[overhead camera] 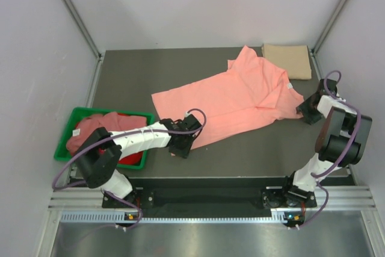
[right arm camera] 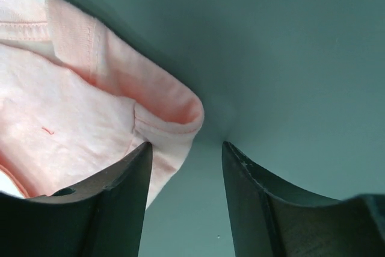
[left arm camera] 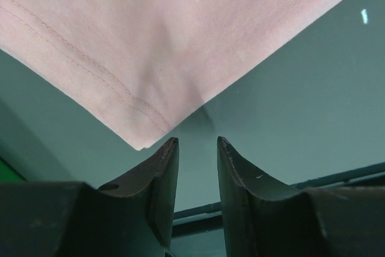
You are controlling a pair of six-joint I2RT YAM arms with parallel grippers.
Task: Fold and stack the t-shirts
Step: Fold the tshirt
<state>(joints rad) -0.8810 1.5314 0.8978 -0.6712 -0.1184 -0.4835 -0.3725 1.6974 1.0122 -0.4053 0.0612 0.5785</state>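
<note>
Left gripper point(left arm camera: 197, 142): jaws apart, nothing between them, tips just short of the hem corner of the salmon-pink t-shirt point(overhead camera: 234, 100). Right gripper point(right arm camera: 186, 144): jaws apart too, not clamped; we see a rolled edge of that shirt lying against its left finger point(right arm camera: 129, 179) and reaching partly into the gap. The shirt lies spread, partly rumpled, mid-table point(overhead camera: 132, 70). Folded tan t-shirt point(overhead camera: 287, 59) sits at the far right corner. Pink and red t-shirts point(overhead camera: 102, 127) are heaped in the green bin point(overhead camera: 66, 142), left side.
</note>
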